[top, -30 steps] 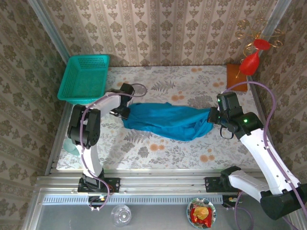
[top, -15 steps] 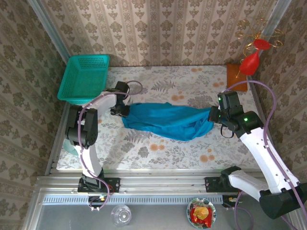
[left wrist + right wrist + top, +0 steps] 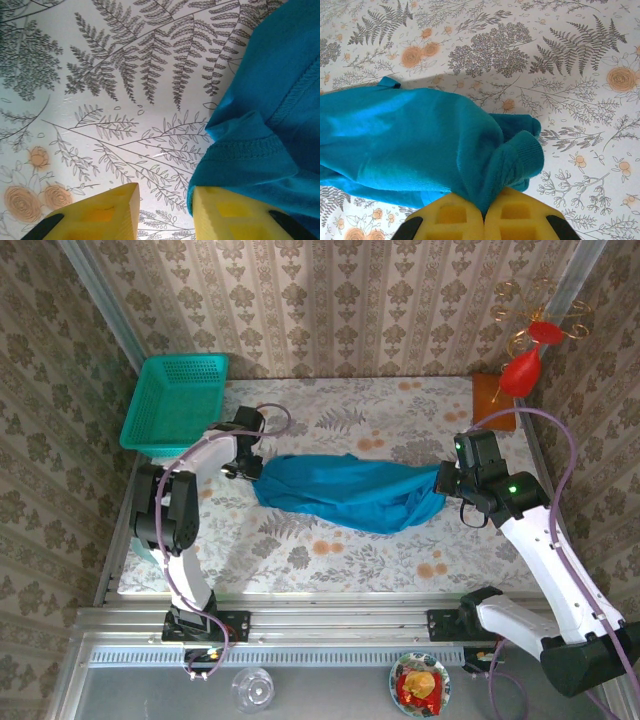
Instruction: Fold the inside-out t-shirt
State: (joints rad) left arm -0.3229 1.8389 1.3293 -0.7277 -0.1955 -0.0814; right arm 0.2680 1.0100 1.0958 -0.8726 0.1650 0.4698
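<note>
The inside-out t-shirt (image 3: 345, 492) is a bright blue bunched strip across the table's middle. My left gripper (image 3: 243, 468) sits at its left end. In the left wrist view, this gripper (image 3: 165, 210) is open, with bare tablecloth in the gap. The shirt's stitched hem (image 3: 240, 150) lies beside and over the right finger (image 3: 225, 215). My right gripper (image 3: 443, 482) holds the shirt's right end. In the right wrist view, this gripper (image 3: 484, 212) is shut on a pinched fold of the t-shirt (image 3: 420, 135), next to a ribbed cuff (image 3: 525, 150).
A teal mesh basket (image 3: 175, 400) stands at the far left corner, close behind the left arm. An orange block (image 3: 490, 400) and a red hanging ornament (image 3: 525, 365) are at the far right. The floral tablecloth (image 3: 330, 550) is bare in front of the shirt.
The left gripper has risen slightly at the shirt's left end, its jaws narrowing. The right gripper keeps its hold and has not moved.
</note>
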